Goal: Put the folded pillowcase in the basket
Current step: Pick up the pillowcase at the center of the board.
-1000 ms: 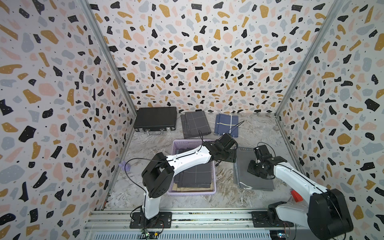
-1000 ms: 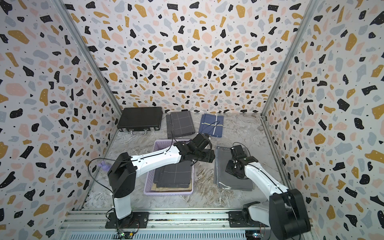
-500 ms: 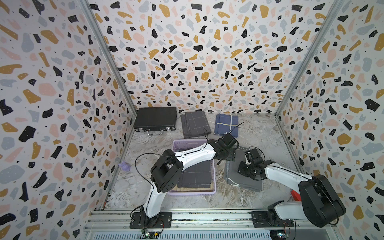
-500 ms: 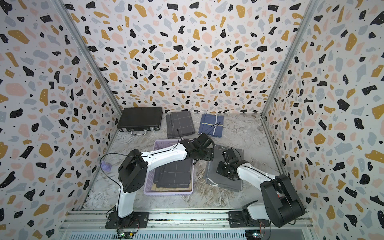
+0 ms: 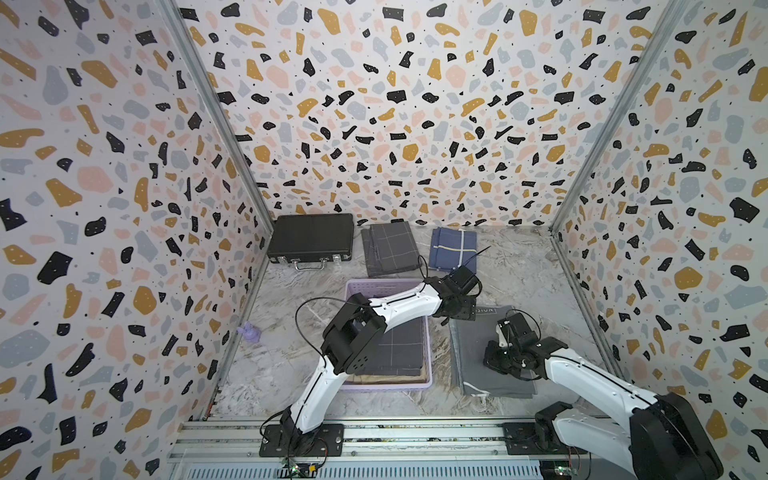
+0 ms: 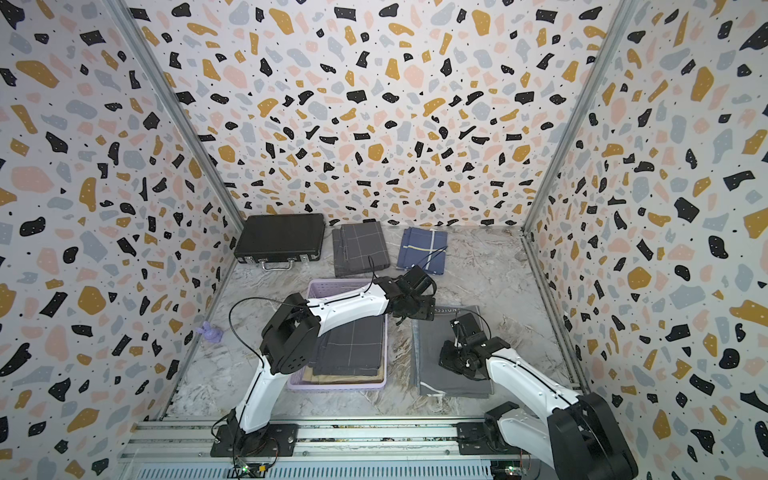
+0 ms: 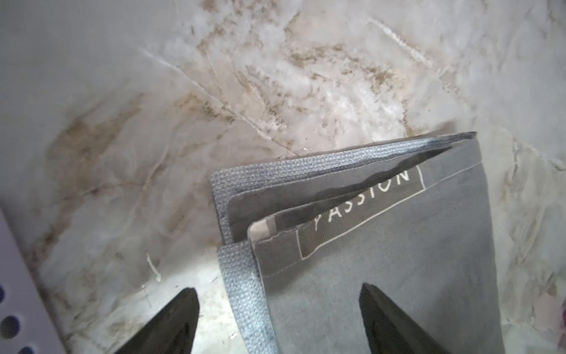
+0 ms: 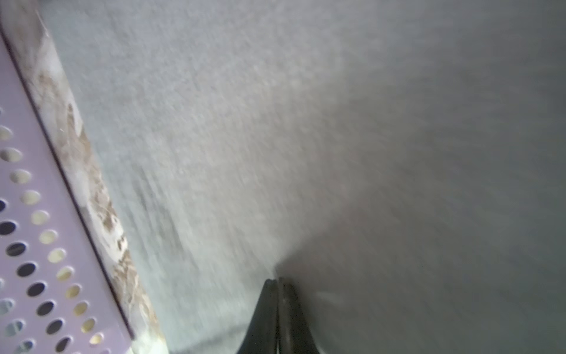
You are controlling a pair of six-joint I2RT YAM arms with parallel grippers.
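The folded grey pillowcase lies flat on the table just right of the lavender basket. My left gripper is at its far left corner, open. In the left wrist view, the left gripper straddles the cloth's layered edge, one finger over bare table and one over the pillowcase. My right gripper rests on the middle of the cloth. In the right wrist view its tips are pressed together against the grey fabric.
The basket holds a dark checked cloth over a tan one. At the back lie a black briefcase, a grey checked folded cloth and a blue one. A small purple toy sits by the left wall.
The pillowcase has slid left toward the basket with the right gripper on it. The left gripper's jaws have spread wider at the cloth's far corner.
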